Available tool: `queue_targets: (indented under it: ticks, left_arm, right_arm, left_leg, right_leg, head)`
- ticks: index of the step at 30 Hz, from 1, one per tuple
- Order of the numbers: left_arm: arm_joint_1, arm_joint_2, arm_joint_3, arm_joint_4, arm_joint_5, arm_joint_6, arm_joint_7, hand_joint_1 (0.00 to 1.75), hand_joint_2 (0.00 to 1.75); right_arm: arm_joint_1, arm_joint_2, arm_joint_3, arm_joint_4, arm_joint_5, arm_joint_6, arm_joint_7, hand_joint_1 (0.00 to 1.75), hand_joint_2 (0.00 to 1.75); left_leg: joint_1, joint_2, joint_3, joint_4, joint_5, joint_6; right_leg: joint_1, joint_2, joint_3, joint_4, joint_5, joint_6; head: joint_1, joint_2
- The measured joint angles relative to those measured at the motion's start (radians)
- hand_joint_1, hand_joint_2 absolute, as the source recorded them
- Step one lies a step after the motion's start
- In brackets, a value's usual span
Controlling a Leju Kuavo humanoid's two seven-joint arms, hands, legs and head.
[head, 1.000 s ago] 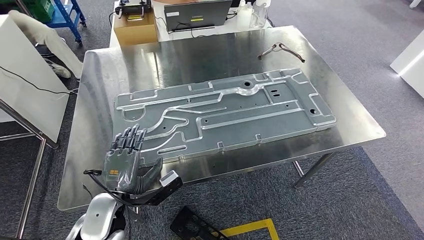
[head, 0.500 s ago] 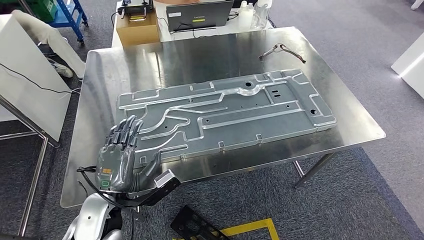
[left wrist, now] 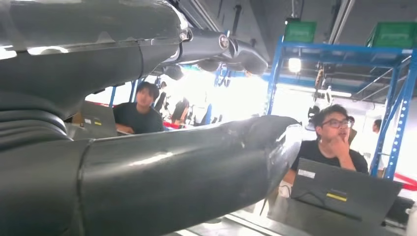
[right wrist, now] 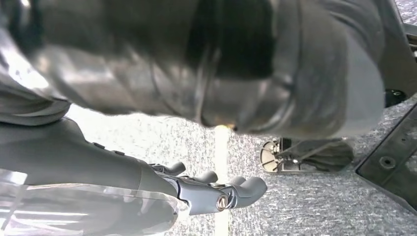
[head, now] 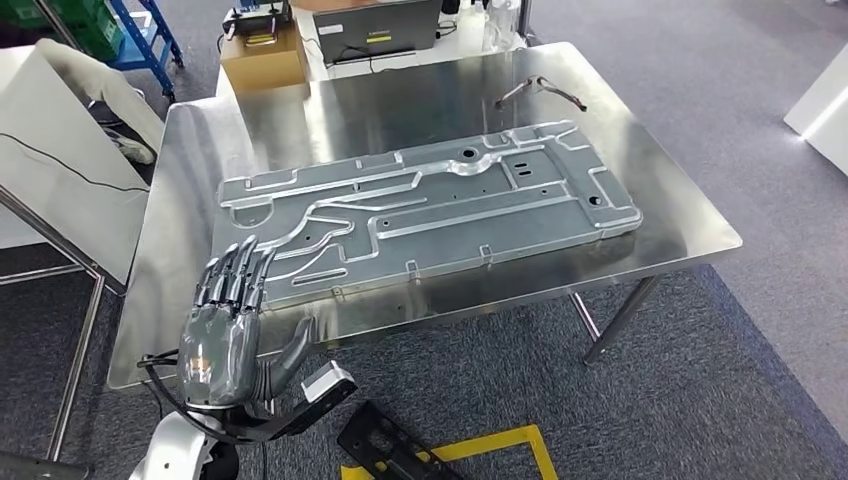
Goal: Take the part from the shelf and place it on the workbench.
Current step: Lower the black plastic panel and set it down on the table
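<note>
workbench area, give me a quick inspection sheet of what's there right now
surface: steel workbench, shiny, standing on grey carpet.
job's things: large stamped metal part lying flat along the workbench.
clutter: small bent metal piece at the far right of the top; cardboard box and laptop on the table behind.
hands: left hand open, fingers spread, above the near left edge, holding nothing; right hand hanging over the floor, holding nothing.
cables: black cable across the white panel at left.
surroundings: two people at laptops, blue racks behind.
</note>
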Motion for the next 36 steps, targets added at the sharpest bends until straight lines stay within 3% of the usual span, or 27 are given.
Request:
queue_targets:
  ticks: [2,3,4,5,6,8,10,12,14,15,18,19,20,21,23,25,27,29,30,33,34,35,36]
  left_arm:
    - [0.002,0.0,0.002,-0.008,0.005,-0.017,0.0,0.0,0.0]
    - [0.004,0.0,0.004,-0.009,0.01,-0.026,0.0,0.0,0.0]
    - [0.005,0.0,0.006,-0.01,0.013,-0.029,0.0,0.0,0.0]
    - [0.007,0.0,0.008,-0.009,0.015,-0.029,0.0,0.0,0.0]
    - [0.006,0.0,0.01,-0.008,0.017,-0.027,0.0,0.0,0.0]
    - [-0.002,0.0,0.012,-0.008,0.018,-0.025,0.0,0.0,0.0]
    - [-0.014,-0.002,0.013,-0.008,0.02,-0.027,0.0,0.0,0.0]
    - [-0.02,-0.002,0.014,-0.009,0.024,-0.031,0.001,0.0,0.0]
    - [-0.022,-0.003,0.015,-0.009,0.03,-0.039,0.003,0.0,0.0]
    - [-0.023,-0.004,0.015,-0.008,0.032,-0.043,0.005,0.0,0.0]
    - [-0.025,-0.006,0.015,-0.007,0.036,-0.049,0.007,0.0,0.0]
    - [-0.025,-0.006,0.015,-0.007,0.036,-0.05,0.007,0.0,0.0]
    - [-0.025,-0.006,0.015,-0.006,0.036,-0.051,0.007,0.0,0.0]
    - [-0.025,-0.006,0.015,-0.006,0.036,-0.053,0.007,0.0,0.0]
    - [-0.027,-0.006,0.015,-0.006,0.036,-0.055,0.008,0.0,0.0]
    - [-0.029,-0.007,0.016,-0.006,0.036,-0.056,0.008,0.0,0.0]
    - [-0.031,-0.008,0.016,-0.007,0.036,-0.057,0.009,0.0,0.0]
    - [-0.032,-0.008,0.016,-0.006,0.036,-0.059,0.009,0.0,0.0]
    - [-0.032,-0.008,0.017,-0.006,0.036,-0.059,0.009,0.0,0.0]
    - [-0.032,-0.008,0.018,-0.006,0.035,-0.062,0.01,0.0,0.0]
    - [-0.032,-0.008,0.018,-0.006,0.035,-0.064,0.01,0.0,0.0]
    - [-0.032,-0.008,0.018,-0.006,0.034,-0.065,0.011,0.0,0.0]
    - [-0.032,-0.008,0.018,-0.006,0.034,-0.065,0.011,0.0,0.0]
  right_arm:
    - [-0.001,-0.004,0.0,0.021,0.001,-0.018,0.012,0.0,0.0]
    - [-0.001,-0.006,0.0,0.031,0.002,-0.021,0.02,0.0,0.0]
    - [0.0,-0.007,0.0,0.038,0.001,-0.018,0.025,0.0,0.0]
    - [0.0,-0.008,0.0,0.04,0.0,-0.008,0.027,0.0,0.0]
    - [0.0,-0.007,0.0,0.039,-0.001,0.005,0.027,0.0,0.0]
    - [0.0,-0.006,0.0,0.032,-0.003,0.026,0.024,0.0,0.0]
    - [0.0,-0.003,0.0,0.026,-0.004,0.035,0.021,0.0,0.0]
    - [0.001,-0.002,0.0,0.018,-0.004,0.045,0.023,0.0,0.0]
    - [0.003,-0.002,0.0,0.007,-0.004,0.061,0.031,0.0,0.0]
    - [0.004,-0.002,0.0,0.0,-0.004,0.069,0.037,0.0,0.0]
    - [0.005,-0.002,-0.001,-0.02,-0.004,0.087,0.049,0.0,0.0]
    - [0.006,-0.001,-0.001,-0.025,-0.004,0.09,0.05,0.0,0.0]
    - [0.005,-0.001,0.0,-0.028,-0.004,0.092,0.051,0.0,0.0]
    - [0.005,-0.001,0.0,-0.031,-0.004,0.092,0.052,0.0,0.0]
    - [0.004,-0.001,0.0,-0.037,-0.004,0.092,0.053,0.0,0.0]
    - [0.003,0.0,0.0,-0.042,-0.004,0.092,0.053,0.0,0.0]
    - [0.003,0.001,0.0,-0.047,-0.004,0.093,0.053,0.0,0.0]
    - [0.004,0.003,0.0,-0.05,-0.004,0.094,0.053,0.0,0.0]
    - [0.004,0.004,-0.001,-0.052,-0.004,0.095,0.053,0.0,0.0]
    - [0.003,0.004,0.0,-0.055,-0.004,0.102,0.053,0.0,0.0]
    - [0.004,0.004,0.0,-0.055,-0.004,0.105,0.053,0.0,0.0]
    - [0.004,0.004,0.0,-0.055,-0.004,0.107,0.053,0.0,0.0]
    - [0.004,0.004,0.0,-0.056,-0.004,0.108,0.053,0.0,0.0]
  left_leg:
    - [0.0,0.0,-0.025,0.11,-0.112,0.0]
    - [-0.001,0.0,-0.031,0.17,-0.151,0.001]
    - [-0.003,0.0,-0.03,0.213,-0.168,0.002]
    - [-0.005,0.0,-0.014,0.229,-0.157,0.006]
    - [-0.008,0.0,0.017,0.214,-0.13,0.012]
    - [-0.019,0.0,0.121,0.096,-0.084,0.031]
    - [-0.029,0.0,0.215,-0.044,-0.093,0.047]
    - [-0.036,0.001,0.241,-0.101,-0.1,0.052]
    - [-0.033,0.005,0.229,-0.112,-0.074,0.06]
    - [-0.031,0.007,0.219,-0.118,-0.059,0.066]
    - [-0.029,0.012,0.172,-0.116,-0.021,0.076]
    - [-0.03,0.013,0.154,-0.112,-0.009,0.075]
    - [-0.03,0.014,0.135,-0.106,0.002,0.073]
    - [-0.029,0.015,0.115,-0.099,0.012,0.07]
    - [-0.028,0.015,0.078,-0.079,0.026,0.062]
    - [-0.029,0.014,0.052,-0.058,0.036,0.052]
    - [-0.03,0.014,0.039,-0.049,0.05,0.04]
    - [-0.027,0.012,0.029,-0.043,0.049,0.028]
    - [-0.025,0.01,0.02,-0.026,0.023,0.022]
    - [-0.02,0.008,-0.019,0.116,-0.122,0.008]
    - [-0.019,0.008,-0.024,0.172,-0.147,0.006]
    - [-0.018,0.008,-0.02,0.208,-0.147,0.005]
    - [-0.018,0.008,-0.001,0.216,-0.125,0.005]
  right_leg:
    - [0.006,-0.005,-0.026,0.001,0.022,-0.012]
    - [0.011,-0.007,-0.041,0.001,0.032,-0.015]
    - [0.015,-0.009,-0.056,0.003,0.043,-0.017]
    - [0.02,-0.009,-0.071,0.005,0.053,-0.019]
    - [0.023,-0.01,-0.086,0.008,0.063,-0.019]
    - [0.029,-0.01,-0.109,0.012,0.081,-0.018]
    - [0.03,-0.01,-0.117,0.012,0.099,-0.011]
    - [0.027,-0.011,-0.119,0.005,0.119,0.0]
    - [0.024,-0.01,-0.124,0.006,0.117,0.011]
    - [0.023,-0.008,-0.132,0.023,0.09,0.016]
    - [0.019,-0.006,-0.168,0.175,-0.059,0.027]
    - [0.017,-0.006,-0.175,0.232,-0.079,0.03]
    - [0.015,-0.006,-0.17,0.266,-0.069,0.033]
    - [0.012,-0.006,-0.153,0.273,-0.041,0.036]
    - [0.007,-0.006,-0.07,0.19,0.009,0.038]
    - [0.009,-0.005,0.025,0.055,-0.013,0.032]
    - [0.015,-0.003,0.059,-0.011,-0.038,0.02]
    - [0.014,-0.006,0.044,-0.015,-0.023,0.004]
    - [0.012,-0.008,0.033,-0.017,-0.011,-0.004]
    - [0.013,-0.013,-0.01,-0.018,0.025,-0.018]
    - [0.014,-0.013,-0.026,-0.016,0.038,-0.018]
    - [0.015,-0.014,-0.044,-0.014,0.05,-0.018]
    - [0.015,-0.014,-0.062,-0.011,0.061,-0.016]
  head:
    - [0.0,0.0]
    - [0.0,0.0]
    - [0.0,0.0]
    - [0.0,0.0]
    - [0.0,0.0]
    - [0.0,0.0]
    - [0.0,0.0]
    - [0.0,0.0]
    - [0.0,0.0]
    - [0.0,0.0]
    - [0.0,0.0]
    - [0.0,0.0]
    - [0.0,0.0]
    - [0.0,0.0]
    - [0.0,0.0]
    - [0.0,0.0]
    - [0.0,0.0]
    - [0.0,0.0]
    - [0.0,0.0]
    - [0.0,0.0]
    - [0.0,0.0]
    - [0.0,0.0]
    - [0.0,0.0]
